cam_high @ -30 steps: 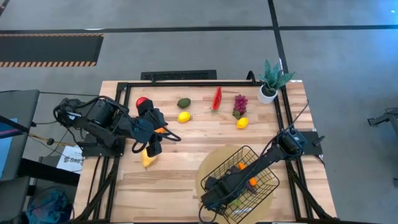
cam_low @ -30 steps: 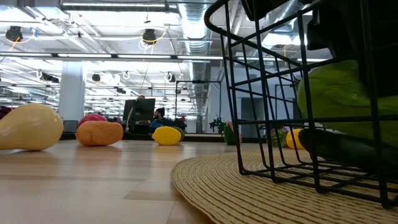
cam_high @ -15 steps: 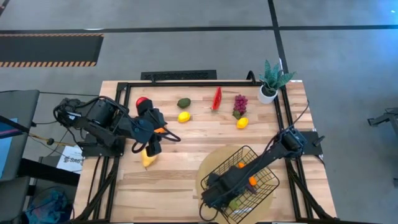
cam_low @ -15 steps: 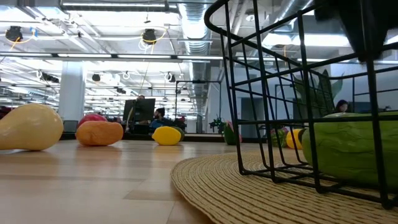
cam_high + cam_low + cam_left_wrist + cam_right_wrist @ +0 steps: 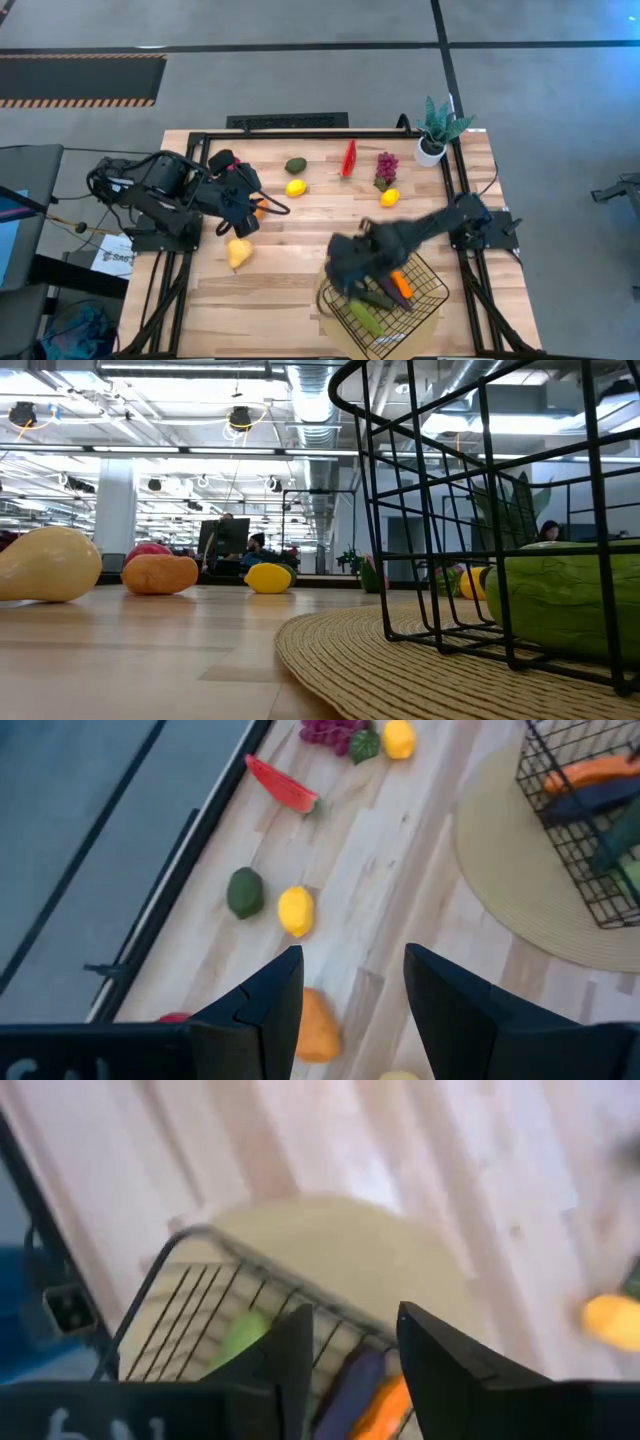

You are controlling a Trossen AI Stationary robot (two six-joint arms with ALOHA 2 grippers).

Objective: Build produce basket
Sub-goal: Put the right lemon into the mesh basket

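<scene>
The right gripper has its two dark fingers parted with nothing between them, above the far left rim of the black wire-mesh basket, a sign its load is already dropped. The basket sits on a round tan woven mat, keeping it steady, and holds an orange carrot, a green cucumber and a dark purple piece. The left gripper hangs with fingers apart and empty above a small orange fruit. More produce lies loose: yellow lemon, green avocado, red watermelon slice, purple grapes, pale pear.
</scene>
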